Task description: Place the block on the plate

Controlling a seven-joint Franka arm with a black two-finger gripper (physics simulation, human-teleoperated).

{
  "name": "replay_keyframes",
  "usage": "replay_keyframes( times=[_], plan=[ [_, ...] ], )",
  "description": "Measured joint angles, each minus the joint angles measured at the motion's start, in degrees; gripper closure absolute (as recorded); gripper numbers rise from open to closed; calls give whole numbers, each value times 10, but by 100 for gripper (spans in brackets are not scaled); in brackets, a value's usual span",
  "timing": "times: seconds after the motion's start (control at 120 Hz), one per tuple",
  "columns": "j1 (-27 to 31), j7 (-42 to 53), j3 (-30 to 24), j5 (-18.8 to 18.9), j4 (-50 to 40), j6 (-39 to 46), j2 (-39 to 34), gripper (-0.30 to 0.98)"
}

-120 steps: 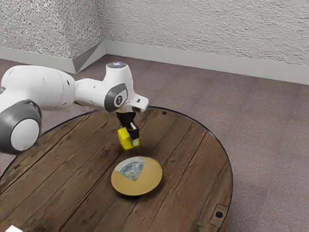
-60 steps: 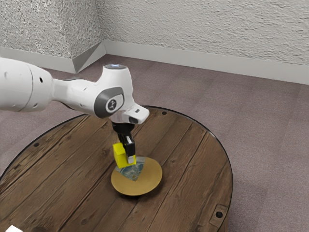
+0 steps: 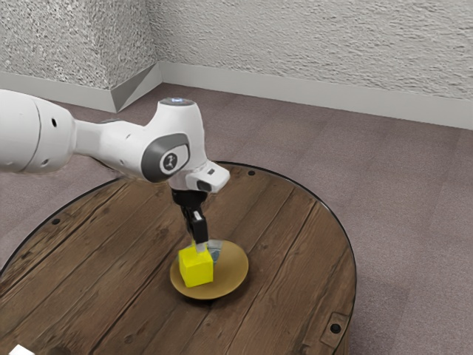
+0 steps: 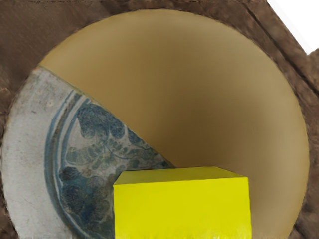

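Your arm reaches in from the exterior view's left, gripper (image 3: 200, 245) pointing down. The yellow block (image 3: 196, 268) is at its tip, over the plate's (image 3: 232, 272) left part. Jaw opening: you cannot tell.

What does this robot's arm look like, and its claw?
The arm is glossy white with rounded, bulky segments. Near its end, a dark grey ring surrounds a white disc with a small dark emblem, and a bluish mark sits on the grey top of that joint. The claw is slim and black, with pale tips.
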Motion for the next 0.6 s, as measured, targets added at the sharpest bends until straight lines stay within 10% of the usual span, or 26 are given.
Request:
replay_keyframes(
  times=[0.6],
  plan=[
    [65,-68,44,70,232,-196,-60,0]
  ],
)
